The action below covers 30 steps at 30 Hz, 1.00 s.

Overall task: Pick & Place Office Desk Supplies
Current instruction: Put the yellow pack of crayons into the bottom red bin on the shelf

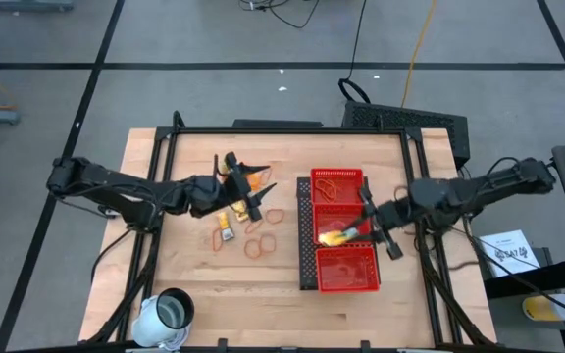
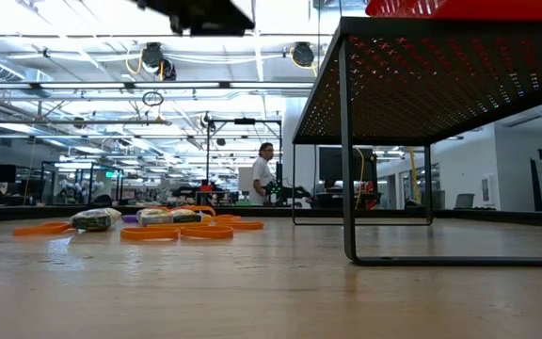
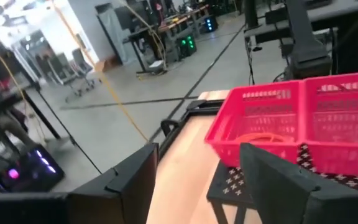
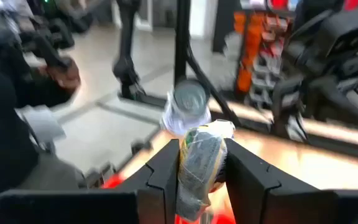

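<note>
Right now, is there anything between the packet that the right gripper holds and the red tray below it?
Nothing visible. The right gripper holds the packet above the middle compartment of the red tray, with open air beneath it.
</note>
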Tool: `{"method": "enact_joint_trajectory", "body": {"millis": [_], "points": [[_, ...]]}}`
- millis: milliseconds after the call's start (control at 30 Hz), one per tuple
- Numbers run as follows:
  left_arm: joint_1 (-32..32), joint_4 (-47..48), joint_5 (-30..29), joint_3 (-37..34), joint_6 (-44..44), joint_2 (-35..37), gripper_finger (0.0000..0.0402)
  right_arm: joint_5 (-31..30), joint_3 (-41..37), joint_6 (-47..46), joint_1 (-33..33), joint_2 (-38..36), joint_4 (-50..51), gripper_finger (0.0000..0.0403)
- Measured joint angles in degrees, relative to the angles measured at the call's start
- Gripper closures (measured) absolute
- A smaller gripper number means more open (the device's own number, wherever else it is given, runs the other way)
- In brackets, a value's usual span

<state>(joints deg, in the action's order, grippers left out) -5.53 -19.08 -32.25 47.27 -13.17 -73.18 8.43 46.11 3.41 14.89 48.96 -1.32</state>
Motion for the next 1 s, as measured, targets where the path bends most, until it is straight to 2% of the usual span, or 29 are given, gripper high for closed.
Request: {"method": "enact_joint_trajectory", "body": {"millis": [100, 167, 400, 833, 1000], "points": [[2.4, -3.3, 3.0, -3.6, 2.8, 0.2, 0.0181, -7.9, 0.0, -1.3, 5.9, -1.4, 5.3, 0.031], [3.5, -6.8, 5.7, -5.5, 3.7, 0.2, 0.0189, -10.6, -0.4, -3.1, 9.7, -1.9, 7.3, 0.031], [4.4, -16.4, 9.8, -8.3, 4.0, 0.2, 0.0215, -20.4, -7.7, -3.7, 19.6, -3.6, -0.8, 0.031], [4.5, -16.7, 9.9, -8.3, 6.5, 0.2, 0.0225, -20.5, -22.1, 3.7, 20.4, -3.2, -27.5, 0.0274], [4.5, -16.3, 9.9, -8.3, 6.7, 0.2, 0.0225, -20.5, -24.0, 4.7, 20.4, -3.2, -30.7, 0.0246]]}}
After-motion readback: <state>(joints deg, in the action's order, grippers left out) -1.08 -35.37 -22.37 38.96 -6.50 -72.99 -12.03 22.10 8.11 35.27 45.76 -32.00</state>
